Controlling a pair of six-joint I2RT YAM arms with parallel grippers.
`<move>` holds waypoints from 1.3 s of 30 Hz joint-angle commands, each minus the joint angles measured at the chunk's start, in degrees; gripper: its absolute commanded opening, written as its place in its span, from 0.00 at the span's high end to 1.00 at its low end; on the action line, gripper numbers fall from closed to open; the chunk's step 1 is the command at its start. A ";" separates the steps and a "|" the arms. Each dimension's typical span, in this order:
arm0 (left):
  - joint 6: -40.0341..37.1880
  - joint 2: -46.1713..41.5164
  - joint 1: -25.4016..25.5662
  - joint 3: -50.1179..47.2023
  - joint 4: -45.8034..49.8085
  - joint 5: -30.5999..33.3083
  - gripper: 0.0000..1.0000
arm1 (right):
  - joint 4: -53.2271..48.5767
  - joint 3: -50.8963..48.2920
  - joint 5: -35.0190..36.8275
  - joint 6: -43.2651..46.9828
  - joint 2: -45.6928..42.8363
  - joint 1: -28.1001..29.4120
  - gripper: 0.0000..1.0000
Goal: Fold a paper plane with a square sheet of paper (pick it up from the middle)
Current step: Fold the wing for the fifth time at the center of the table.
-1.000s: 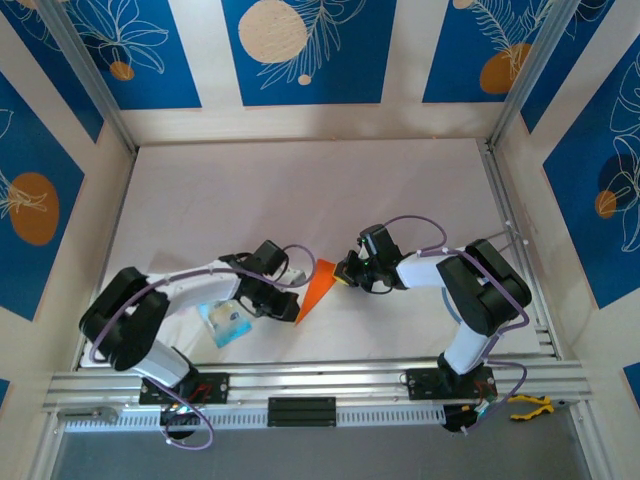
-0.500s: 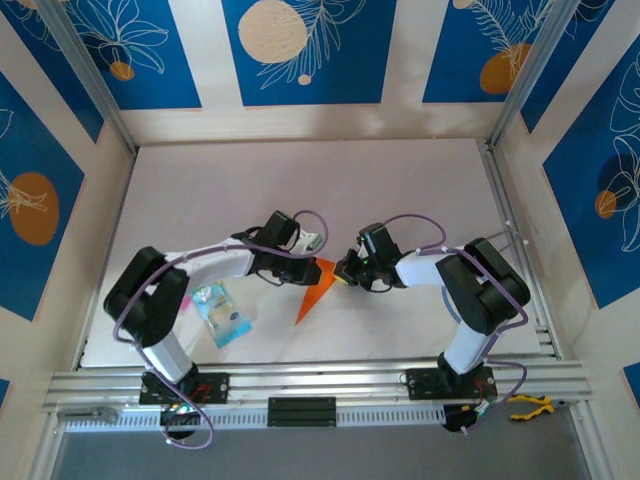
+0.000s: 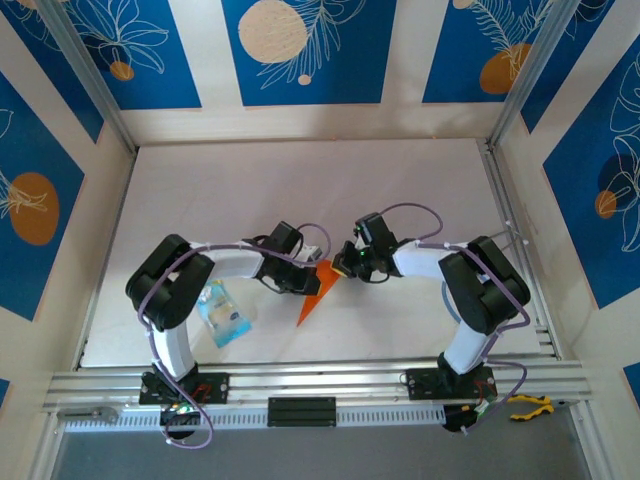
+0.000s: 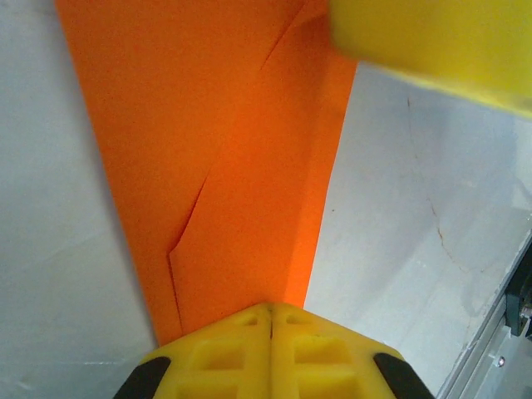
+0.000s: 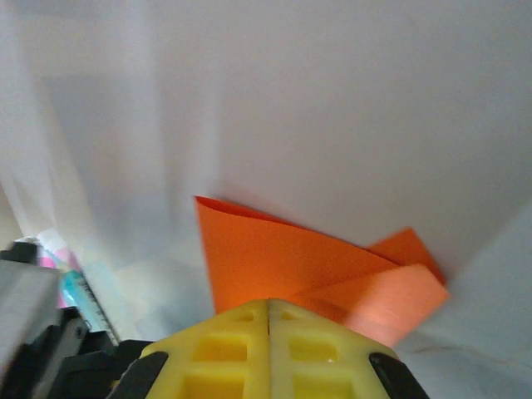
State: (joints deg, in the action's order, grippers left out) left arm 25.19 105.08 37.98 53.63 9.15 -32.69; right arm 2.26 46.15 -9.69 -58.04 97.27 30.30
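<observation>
**Both grippers closed at the orange paper, mid-table**

- Left gripper (image 3: 303, 280): the jaws are fully closed. In its wrist view the yellow fingers (image 4: 270, 332) meet flush along the seam.
- The bright orange folded paper dart (image 4: 241, 166) starts right at the left gripper's tips and runs straight ahead of them, flat on the white table (image 4: 399, 233). It has a diagonal crease and an overlapping flap.
- I can't tell if the left tips pinch the paper or only press on it.
- A yellow finger of the right gripper (image 4: 432, 41) sits at the far end of the paper, ahead and to the right of the left tips.
- Right gripper (image 3: 345, 268): also closed, with its fingers (image 5: 268, 324) together and no gap.
- In the right wrist view the dart (image 5: 283, 258) comes out from directly under and ahead of the right tips. One folded layer is lifted off the table. Again I can't tell grip from press.
- Top view: the dart (image 3: 315, 295) lies between the two grippers. Its wide end is at the right gripper's tips and the left gripper touches its left edge. The point trails back toward the arm bases.
- A small blue and clear plastic packet (image 3: 225, 315) lies behind the left gripper, beside the left forearm and well apart from the paper.
</observation>
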 commanded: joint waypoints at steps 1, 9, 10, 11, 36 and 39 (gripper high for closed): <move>0.47 1.08 -0.35 -2.79 1.92 2.84 1.00 | -3.24 0.01 1.15 1.39 -3.62 -0.08 0.97; 3.58 -0.01 -0.29 -4.21 -0.64 4.11 1.00 | 3.18 -3.36 -0.73 0.68 -1.12 2.42 0.98; 3.76 -0.31 -0.29 -4.40 -0.64 4.74 1.00 | 4.21 -3.96 -0.97 0.26 -0.31 2.40 0.98; 3.77 -0.39 -0.29 -4.41 -0.56 4.99 1.00 | 4.80 -4.26 -0.94 0.00 0.39 2.30 0.98; 10.27 -0.14 -0.35 -6.32 -6.49 3.40 1.00 | 0.34 -6.10 1.68 2.35 -8.72 -8.34 0.93; 13.54 -0.56 -0.33 -7.15 -9.29 3.75 1.00 | 0.56 -8.87 2.59 1.01 -12.60 -6.72 0.92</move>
State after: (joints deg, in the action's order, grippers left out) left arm 35.46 103.68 37.93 48.93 -0.89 -31.86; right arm 4.51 39.77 -8.29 -56.58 87.42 22.28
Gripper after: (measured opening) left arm 0.061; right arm 0.079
